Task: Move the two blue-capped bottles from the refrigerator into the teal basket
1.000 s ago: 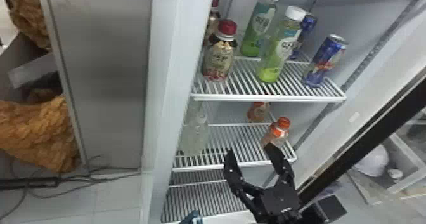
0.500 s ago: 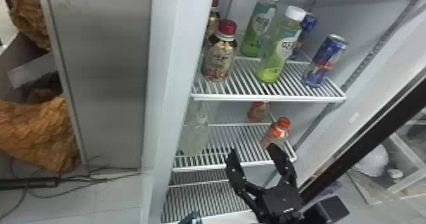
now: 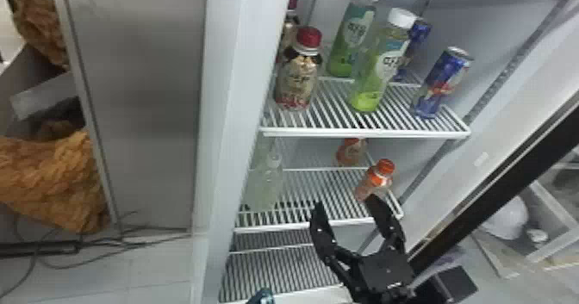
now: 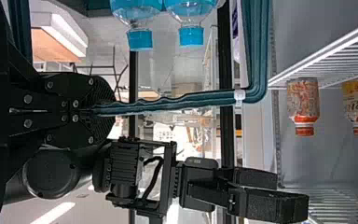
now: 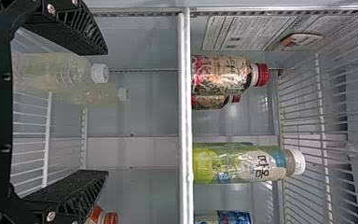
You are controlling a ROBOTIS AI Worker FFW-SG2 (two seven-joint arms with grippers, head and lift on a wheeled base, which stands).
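My right gripper (image 3: 347, 202) stands open before the refrigerator's middle shelf (image 3: 319, 226), nothing between its fingers. In the right wrist view, the right gripper (image 5: 103, 111) has its fingers spread, with clear white-capped bottles (image 5: 51, 72) on the shelf beyond. The left wrist view has the left gripper (image 4: 106, 108) shut on the rim of the teal basket (image 4: 191, 97). Two blue-capped bottles (image 4: 140, 39) (image 4: 191, 35) lie within the basket's outline, their lower parts cut off by the picture edge. A small teal piece (image 3: 263, 296) shows at the head view's bottom edge.
The upper shelf (image 3: 366, 132) holds red-capped bottles (image 3: 299, 77), green white-capped bottles (image 3: 379, 70) and blue cans (image 3: 441, 83). Orange-capped bottles (image 3: 375, 180) stand on the middle shelf near my right gripper. The refrigerator's side wall (image 3: 228, 109) rises at the left.
In the head view my right gripper has shifted very slightly to the right, still open. The small teal piece has not moved. The bottles and cans on the shelves have not moved.
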